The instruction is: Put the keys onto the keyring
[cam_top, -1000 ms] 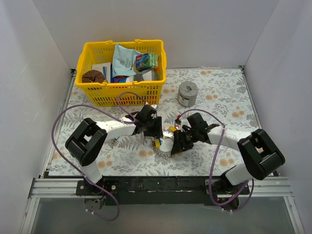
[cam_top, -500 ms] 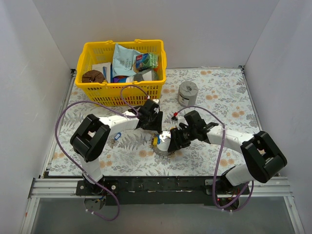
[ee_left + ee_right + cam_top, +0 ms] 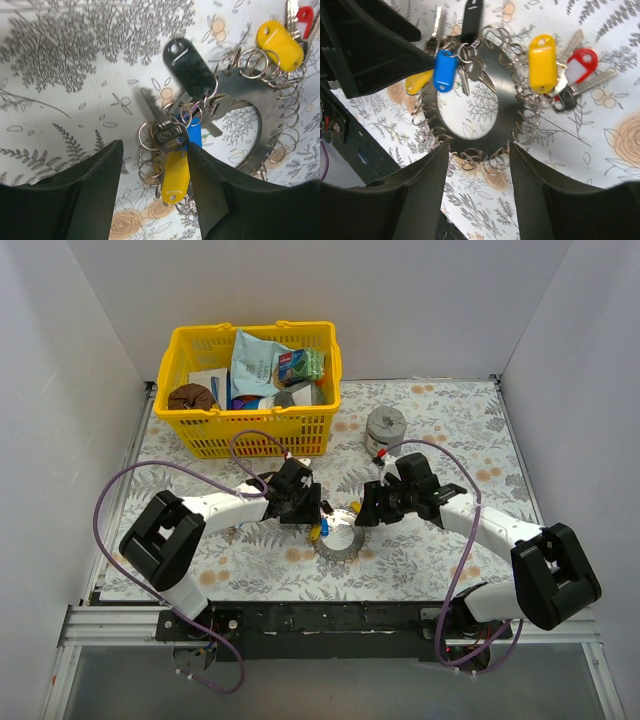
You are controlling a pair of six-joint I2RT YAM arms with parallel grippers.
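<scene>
Top external — yellow basket (image 3: 250, 435) holds a blue bag (image 3: 258, 362) — keyring (image 3: 338, 553) outside it

Table (image 3: 450, 430): covered in a fern-and-flower print.

Upper left of the overhead frame: yellow basket (image 3: 260, 432) standing on the cover.

Upper centre-right: squat grey cylinder (image 3: 385, 430), upright, near the basket but apart from it.

Lower centre: keyring (image 3: 504, 100) lying flat, its rim hung with small split rings. The keys (image 3: 600, 79) are fanned out around it on the cover, with blue tag (image 3: 444, 71), yellow tag (image 3: 542, 62), red tag (image 3: 581, 65) and black tag (image 3: 471, 17).
</scene>
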